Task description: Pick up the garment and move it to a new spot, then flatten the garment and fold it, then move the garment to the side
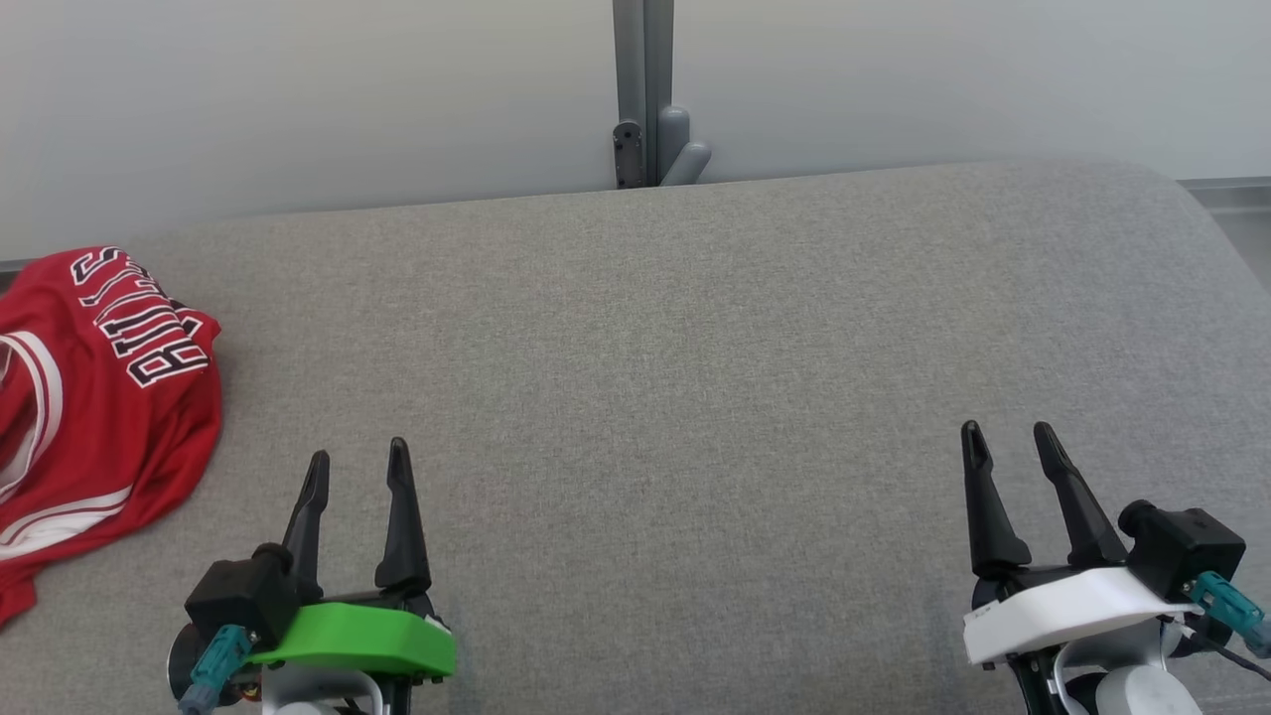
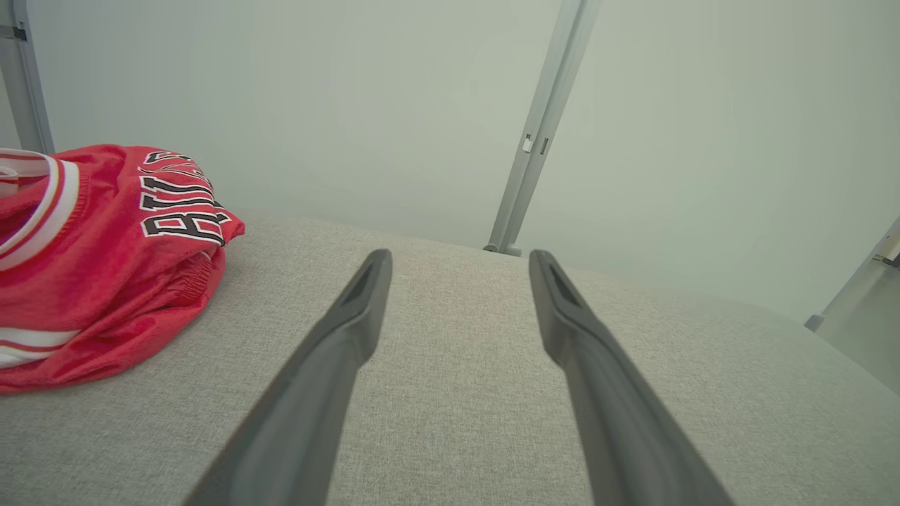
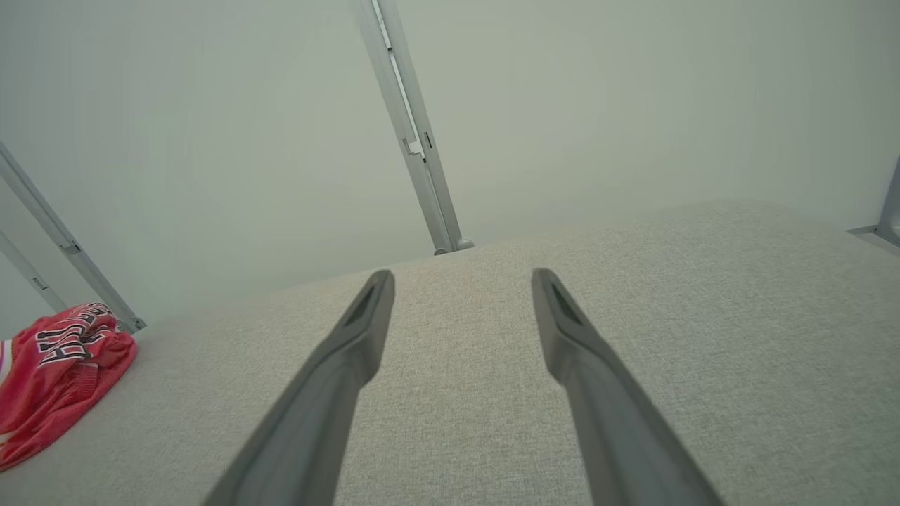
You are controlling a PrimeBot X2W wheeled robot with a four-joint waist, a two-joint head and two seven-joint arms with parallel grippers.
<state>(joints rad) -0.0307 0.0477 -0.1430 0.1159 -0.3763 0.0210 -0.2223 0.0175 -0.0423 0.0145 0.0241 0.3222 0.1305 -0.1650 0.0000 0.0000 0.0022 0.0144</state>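
Note:
The garment (image 1: 94,417) is a red jersey with white stripes and black-and-white lettering, bunched at the far left of the grey padded surface (image 1: 675,348), partly cut off by the frame edge. It also lies at the left in the left wrist view (image 2: 98,267) and far left in the right wrist view (image 3: 56,372). My left gripper (image 1: 357,462) stands open at the lower left, just right of the garment and apart from it, holding nothing. At the lower right my right gripper (image 1: 1011,437) is open and empty, far from the garment.
The grey fabric surface has a rounded far edge (image 1: 695,189) against a pale wall. A grey metal post with a bracket (image 1: 645,109) rises behind its middle. The surface curves down at the right edge (image 1: 1226,248).

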